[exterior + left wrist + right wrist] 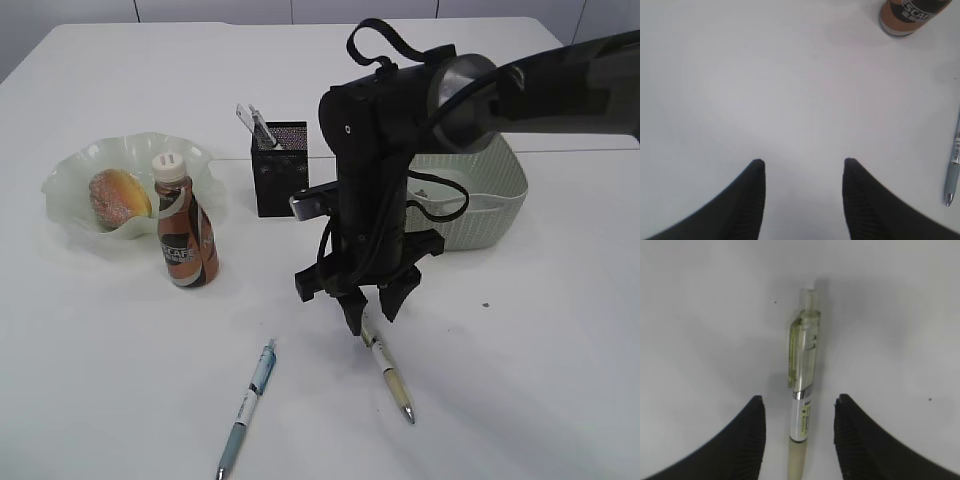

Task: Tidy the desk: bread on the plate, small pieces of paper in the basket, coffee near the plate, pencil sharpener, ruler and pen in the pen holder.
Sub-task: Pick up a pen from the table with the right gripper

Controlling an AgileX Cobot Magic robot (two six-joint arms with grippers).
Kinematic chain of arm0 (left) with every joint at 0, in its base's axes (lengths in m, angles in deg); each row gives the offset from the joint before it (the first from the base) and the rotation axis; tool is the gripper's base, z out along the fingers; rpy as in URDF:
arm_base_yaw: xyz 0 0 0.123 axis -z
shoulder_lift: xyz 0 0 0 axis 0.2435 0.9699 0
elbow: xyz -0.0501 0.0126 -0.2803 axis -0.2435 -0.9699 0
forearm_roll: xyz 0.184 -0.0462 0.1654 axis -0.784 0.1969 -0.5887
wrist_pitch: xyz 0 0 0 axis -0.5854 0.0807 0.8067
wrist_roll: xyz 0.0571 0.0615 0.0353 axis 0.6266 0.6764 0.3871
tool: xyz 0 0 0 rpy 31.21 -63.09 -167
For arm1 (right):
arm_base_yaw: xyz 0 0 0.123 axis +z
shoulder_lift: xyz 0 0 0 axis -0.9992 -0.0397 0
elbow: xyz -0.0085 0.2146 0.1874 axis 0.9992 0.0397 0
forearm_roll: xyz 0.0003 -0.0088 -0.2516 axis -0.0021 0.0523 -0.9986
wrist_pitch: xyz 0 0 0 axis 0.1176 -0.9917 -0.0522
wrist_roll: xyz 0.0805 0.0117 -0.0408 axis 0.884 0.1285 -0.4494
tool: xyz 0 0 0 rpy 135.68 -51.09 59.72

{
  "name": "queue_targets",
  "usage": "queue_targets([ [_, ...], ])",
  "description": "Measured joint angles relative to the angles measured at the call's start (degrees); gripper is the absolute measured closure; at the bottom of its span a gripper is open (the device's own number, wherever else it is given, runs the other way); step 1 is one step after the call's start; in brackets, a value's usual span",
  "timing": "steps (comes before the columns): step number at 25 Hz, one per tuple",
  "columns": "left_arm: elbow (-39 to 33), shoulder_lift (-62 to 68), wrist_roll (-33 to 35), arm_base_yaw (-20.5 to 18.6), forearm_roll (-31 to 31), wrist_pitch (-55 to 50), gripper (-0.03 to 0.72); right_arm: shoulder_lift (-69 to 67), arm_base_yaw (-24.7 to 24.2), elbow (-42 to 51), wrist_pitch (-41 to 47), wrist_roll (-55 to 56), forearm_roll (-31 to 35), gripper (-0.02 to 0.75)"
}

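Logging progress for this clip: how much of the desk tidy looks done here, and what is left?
Done: the bread lies on the plate, the coffee stands beside it, and something clear already sticks out of the pen holder. In hand: the right pincer stands open astride the yellowish pen, not yet closed. Left: the blue pen on the desk. The left pincer is open and empty. The basket contents cannot be seen.

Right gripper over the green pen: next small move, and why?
Probably close the right gripper on the green pen. The right wrist view shows its jaws open with the pen's barrel lying between the fingertips, on the desk, with a gap on each side. The pen holder stands just behind, so a firm pinch comes before any lift toward it.
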Motion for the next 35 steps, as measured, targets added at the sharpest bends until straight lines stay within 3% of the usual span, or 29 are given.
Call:
queue_targets([
  [9, 0.0, 0.0, 0.0, 0.0, 0.09, 0.03, 0.318, -0.55, 0.0, 0.0, -4.49, 0.11, -0.32, 0.405],
  [26, 0.0, 0.0, 0.0, 0.0, 0.09, 0.13, 0.318, -3.56, 0.0, 0.0, -5.0, 0.46, -0.42, 0.407],
  [31, 0.0, 0.0, 0.0, 0.0, 0.09, 0.13, 0.318, -3.54, 0.0, 0.0, -5.1, 0.46, -0.42, 0.51],
  [35, 0.0, 0.0, 0.0, 0.0, 0.09, 0.39, 0.318, -3.54, 0.0, 0.0, -5.1, 0.46, -0.42, 0.529],
])
